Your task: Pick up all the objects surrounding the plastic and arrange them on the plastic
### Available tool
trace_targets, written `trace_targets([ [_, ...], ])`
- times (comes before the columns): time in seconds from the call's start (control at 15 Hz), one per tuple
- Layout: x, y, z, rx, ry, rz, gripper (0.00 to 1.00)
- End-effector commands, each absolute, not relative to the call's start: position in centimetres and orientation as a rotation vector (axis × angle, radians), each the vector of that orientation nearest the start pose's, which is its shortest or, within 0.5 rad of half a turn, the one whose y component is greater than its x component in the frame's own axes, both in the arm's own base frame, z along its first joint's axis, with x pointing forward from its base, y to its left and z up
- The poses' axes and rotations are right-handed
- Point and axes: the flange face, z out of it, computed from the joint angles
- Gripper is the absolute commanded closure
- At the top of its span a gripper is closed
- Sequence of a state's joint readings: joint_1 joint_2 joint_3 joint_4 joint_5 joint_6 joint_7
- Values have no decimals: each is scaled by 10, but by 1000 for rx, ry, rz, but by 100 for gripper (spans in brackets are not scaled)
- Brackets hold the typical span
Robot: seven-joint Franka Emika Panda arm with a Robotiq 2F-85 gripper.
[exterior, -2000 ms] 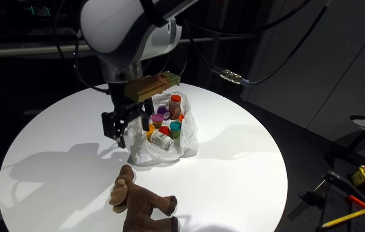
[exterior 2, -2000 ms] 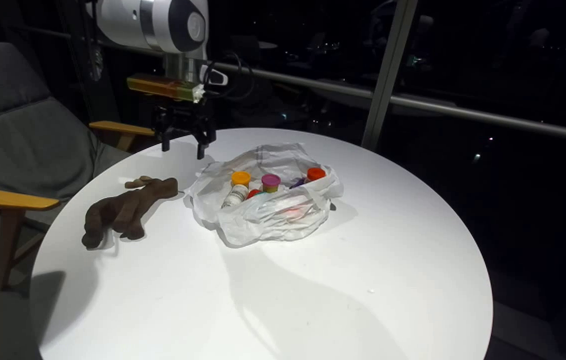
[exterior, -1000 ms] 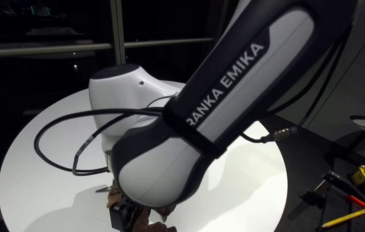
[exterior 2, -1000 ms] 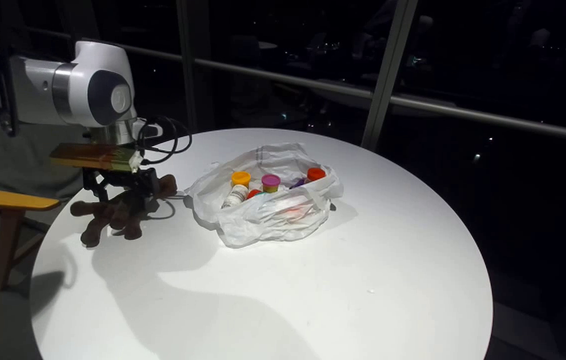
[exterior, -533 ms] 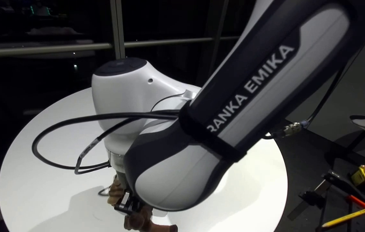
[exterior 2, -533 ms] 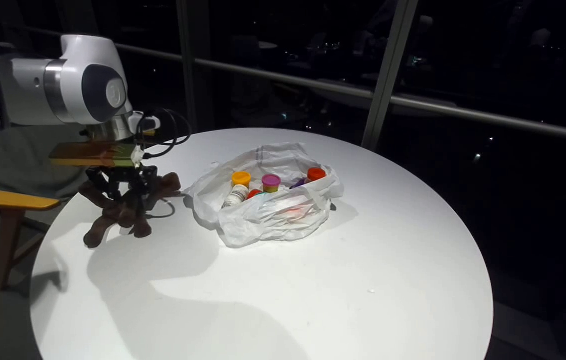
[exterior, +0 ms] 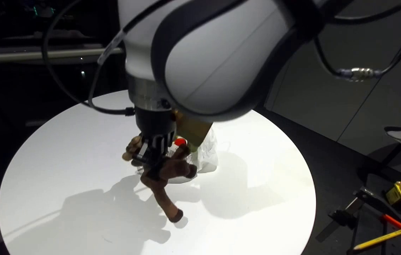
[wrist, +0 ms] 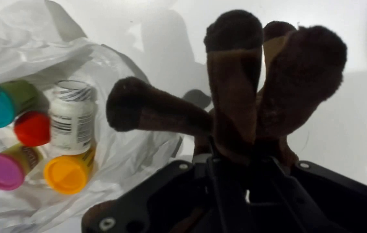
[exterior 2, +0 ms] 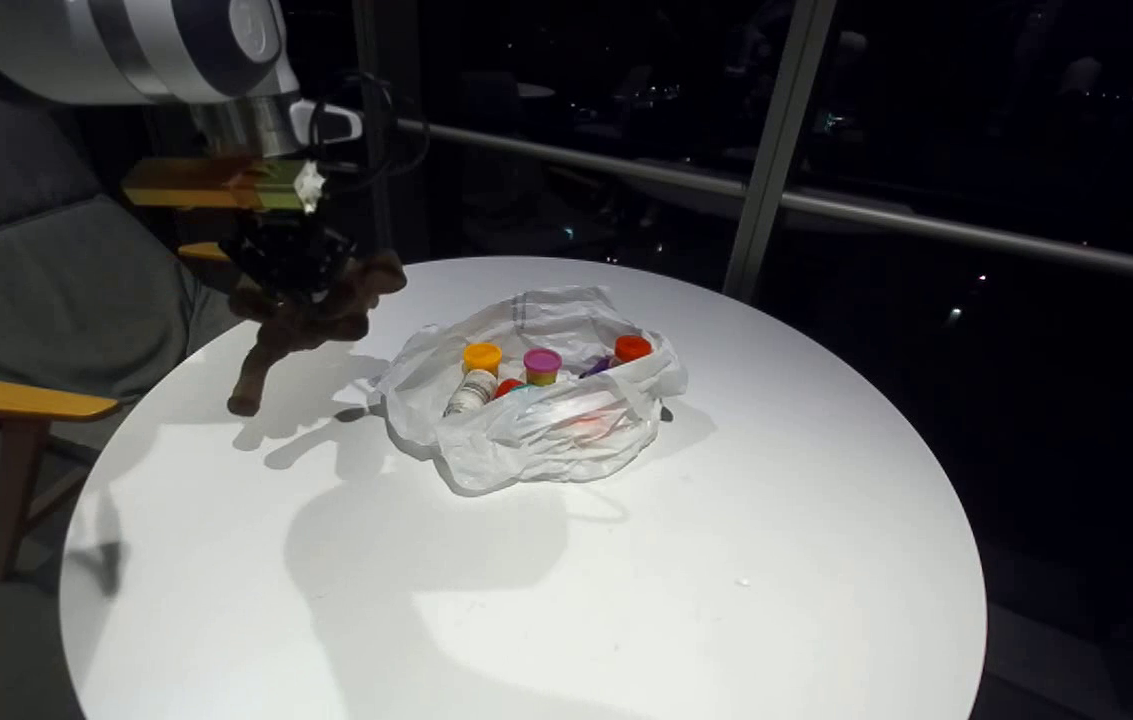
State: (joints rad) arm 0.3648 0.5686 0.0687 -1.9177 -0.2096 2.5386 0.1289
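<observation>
Fingers are clamped on the plush toy, and it's just come up off the round table, legs dangling. I'd call that a good grab, so next I'd swing it over the plastic bag. Right now it hangs beside the bag, toward the rim by the grey chair. The tubs and white bottle are already in the bag, which sits nearer the far rim. Table's white with big shadows across it; pretty dark past the edge, with a metal rail behind.
</observation>
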Motion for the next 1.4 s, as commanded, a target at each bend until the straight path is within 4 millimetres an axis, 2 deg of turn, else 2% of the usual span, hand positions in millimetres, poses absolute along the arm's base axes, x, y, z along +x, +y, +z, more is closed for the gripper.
trace_targets([
  [0.0,579,216,255,-3175,-559,-208,89],
  [0.13,593,187,262,-3203,-388,-170,88],
  [0.4,618,142,254,-3218,-168,-47,88],
  [0.53,630,131,246,-3197,-100,-4,88],
  [0.93,679,121,223,-3207,-31,51,88],
  [1.33,724,87,193,-3264,74,85,88],
])
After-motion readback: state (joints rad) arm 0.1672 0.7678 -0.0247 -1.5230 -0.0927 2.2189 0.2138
